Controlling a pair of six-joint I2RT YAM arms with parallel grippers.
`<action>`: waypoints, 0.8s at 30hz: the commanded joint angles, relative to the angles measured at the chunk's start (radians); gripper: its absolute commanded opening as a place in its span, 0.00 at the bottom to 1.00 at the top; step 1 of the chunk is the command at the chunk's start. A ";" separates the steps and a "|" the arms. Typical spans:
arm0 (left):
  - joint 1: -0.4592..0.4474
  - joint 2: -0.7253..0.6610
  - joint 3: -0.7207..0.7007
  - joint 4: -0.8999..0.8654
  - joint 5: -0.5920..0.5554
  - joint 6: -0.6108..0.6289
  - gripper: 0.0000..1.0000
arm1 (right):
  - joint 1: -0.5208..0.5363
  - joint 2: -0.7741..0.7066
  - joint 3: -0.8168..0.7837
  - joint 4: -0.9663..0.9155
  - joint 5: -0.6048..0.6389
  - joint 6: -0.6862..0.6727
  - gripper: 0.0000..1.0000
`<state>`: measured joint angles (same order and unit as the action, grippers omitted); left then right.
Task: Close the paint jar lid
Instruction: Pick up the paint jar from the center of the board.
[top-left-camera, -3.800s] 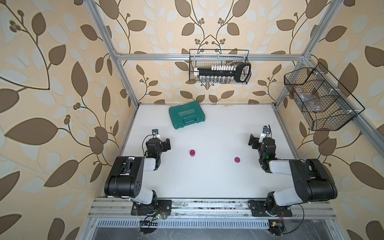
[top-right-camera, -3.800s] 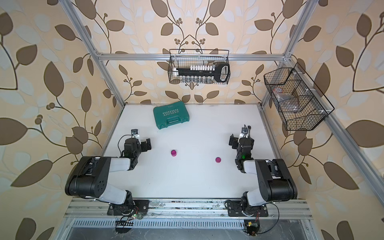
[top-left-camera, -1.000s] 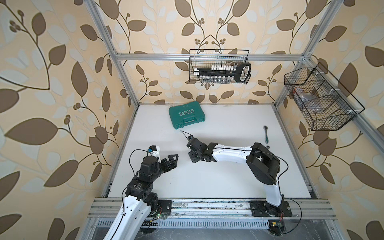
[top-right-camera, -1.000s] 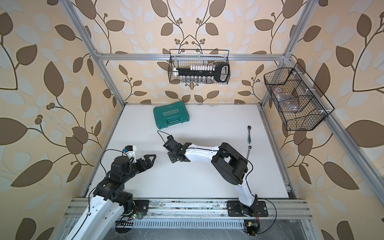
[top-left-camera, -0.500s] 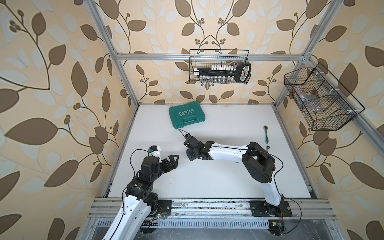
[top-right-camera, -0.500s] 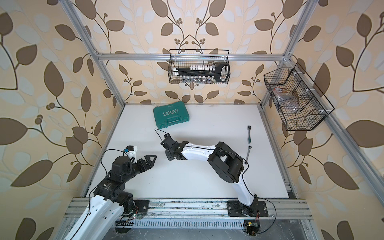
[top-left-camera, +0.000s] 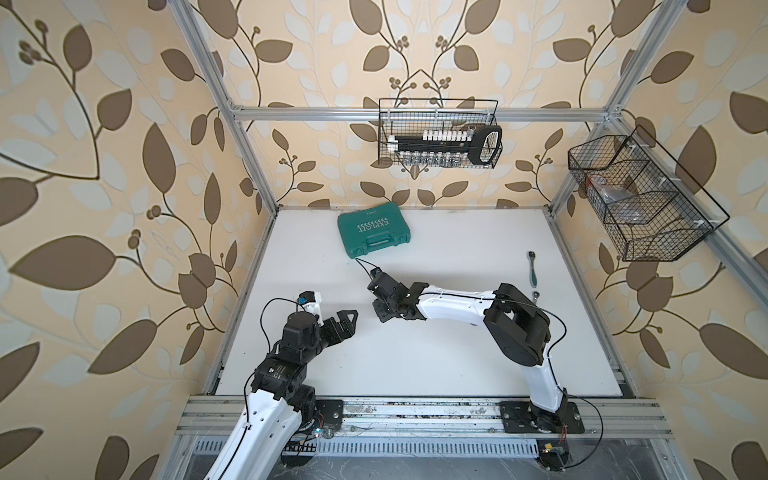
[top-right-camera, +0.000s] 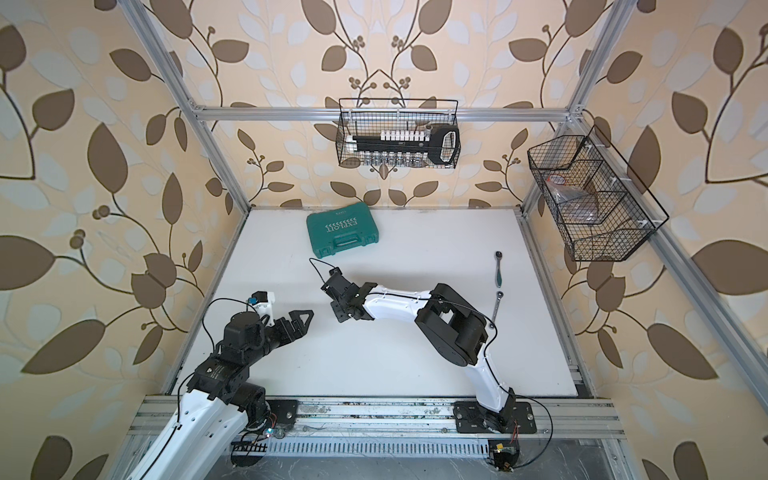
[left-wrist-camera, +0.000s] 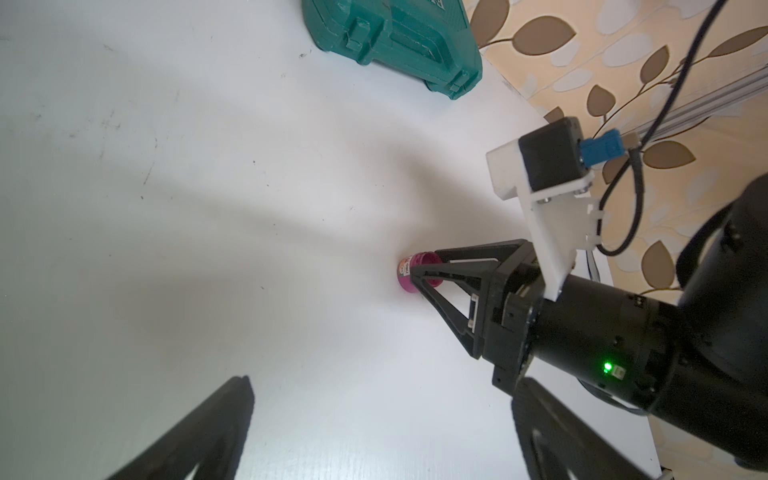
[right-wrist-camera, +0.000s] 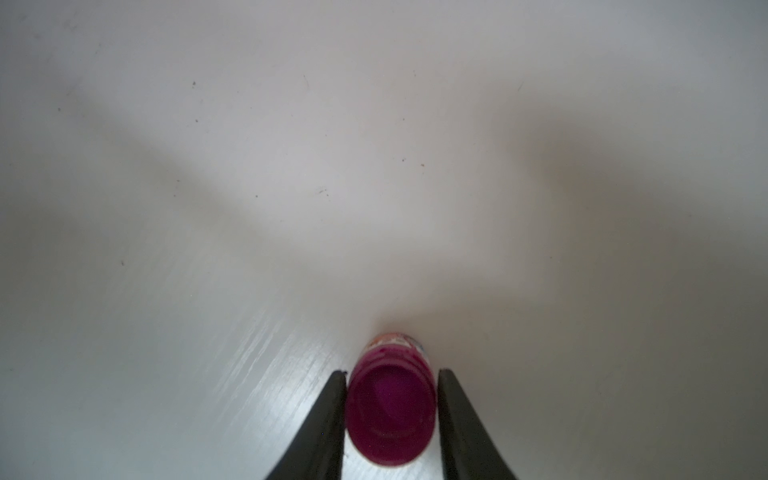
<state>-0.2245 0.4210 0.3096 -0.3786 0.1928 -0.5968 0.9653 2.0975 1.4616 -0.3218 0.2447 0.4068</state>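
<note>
The paint jar stands upright on the white table with its magenta mouth uncovered. My right gripper is shut on it, one finger against each side. In the left wrist view the same jar sits at the tips of my right gripper. In both top views the right gripper hides the jar. The lid is hidden in every view. My left gripper hovers open a short way nearer the front-left, with nothing between its fingers.
A teal tool case lies at the back left of the table. A ratchet and a small wrench lie near the right edge. Wire baskets hang on the back wall and right wall.
My right gripper's fingers have drawn in from wide apart until they meet the jar's sides, and the arm has moved a good way to the left. The left arm has risen a little.
</note>
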 joint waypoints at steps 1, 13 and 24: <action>-0.013 -0.001 0.008 0.009 -0.018 0.031 0.99 | -0.003 0.013 0.015 -0.028 0.025 0.003 0.33; -0.013 0.014 0.001 0.088 0.040 0.041 0.99 | -0.009 -0.073 -0.011 -0.066 0.054 -0.019 0.29; -0.061 0.230 -0.070 0.656 0.291 0.030 0.99 | -0.124 -0.240 -0.096 -0.146 -0.026 -0.067 0.28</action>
<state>-0.2546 0.5983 0.2520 0.0189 0.3897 -0.5808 0.8730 1.9091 1.4059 -0.4217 0.2481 0.3660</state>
